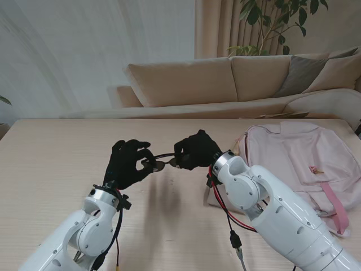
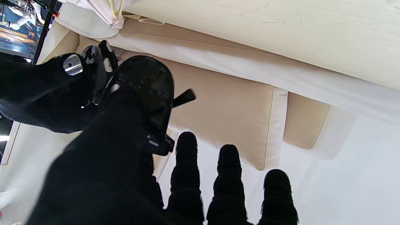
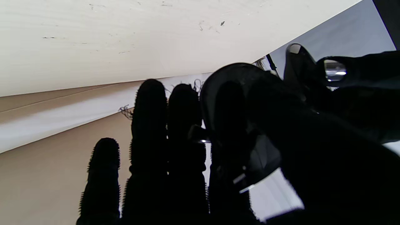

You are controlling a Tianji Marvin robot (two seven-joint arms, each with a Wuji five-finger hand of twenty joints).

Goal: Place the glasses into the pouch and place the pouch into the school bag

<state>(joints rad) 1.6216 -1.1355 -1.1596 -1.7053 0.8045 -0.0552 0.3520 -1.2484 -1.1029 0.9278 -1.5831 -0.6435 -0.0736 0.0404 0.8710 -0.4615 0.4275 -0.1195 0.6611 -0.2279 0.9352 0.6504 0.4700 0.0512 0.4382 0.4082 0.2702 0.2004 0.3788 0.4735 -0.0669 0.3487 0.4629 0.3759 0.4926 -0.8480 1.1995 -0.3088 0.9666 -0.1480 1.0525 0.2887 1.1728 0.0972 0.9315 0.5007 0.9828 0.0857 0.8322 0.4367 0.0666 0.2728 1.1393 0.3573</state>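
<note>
**Operator:** Starting nearest, what are the hands doing?

**Technician:** The left hand (image 1: pixel 128 165) is pinching one end of the glasses (image 1: pixel 159 162) between thumb and forefinger; its other three fingers (image 2: pixel 186 156) are standing straight and apart, touching nothing. The right hand (image 1: pixel 194 149) is closing its thumb and forefinger on the other end, with its remaining fingers (image 3: pixel 149 118) extended side by side. The glasses are hanging between the two sets of fingertips, lifted off the table (image 1: pixel 51 169). In the left wrist view a dark lens (image 2: pixel 150 90) is lying right against the thumb.

**Operator:** Where is the pouch?

**Technician:** A pale flat item (image 1: pixel 213 195) is showing just behind the right wrist, on the palm side. It may be the pouch; I cannot tell for certain.

**Operator:** And farther out?

**Technician:** The school bag (image 1: pixel 299 164) is lying flat, to the right of the right hand and apart from both hands. Behind the table a sofa (image 1: pixel 225 79) is standing.

**Operator:** How should the step in hand be performed?

**Technician:** In my judgement the glasses are being transferred or folded. Keep both pinches on the frame, not the lenses. Release one hand only once the other is gripping firmly. Then free a hand to hold the pouch mouth open, and feed the glasses in narrow end first.
</note>
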